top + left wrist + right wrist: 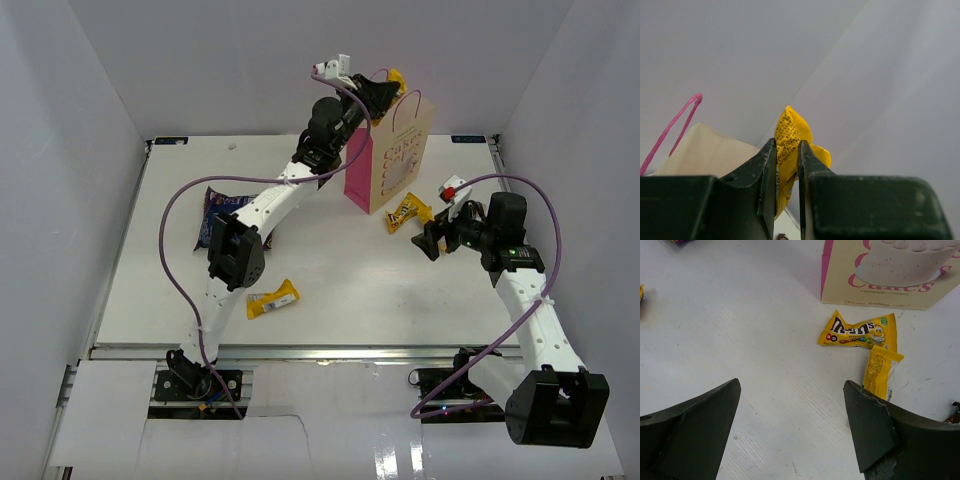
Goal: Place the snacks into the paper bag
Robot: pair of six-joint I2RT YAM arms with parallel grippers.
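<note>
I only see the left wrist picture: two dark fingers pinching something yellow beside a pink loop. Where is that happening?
Observer: From above, the left gripper holds that small yellow wrapped packet up at the top edge of the upright cream-tan paper bag with pink sides.
Visitor: More yellow ones left out?
Observer: On the white table, one yellow packet lies beside the left arm, and a pair of yellow packets at the bag's foot.
Visitor: And the other arm?
Observer: The right gripper is open, hovering near that pair.
</note>
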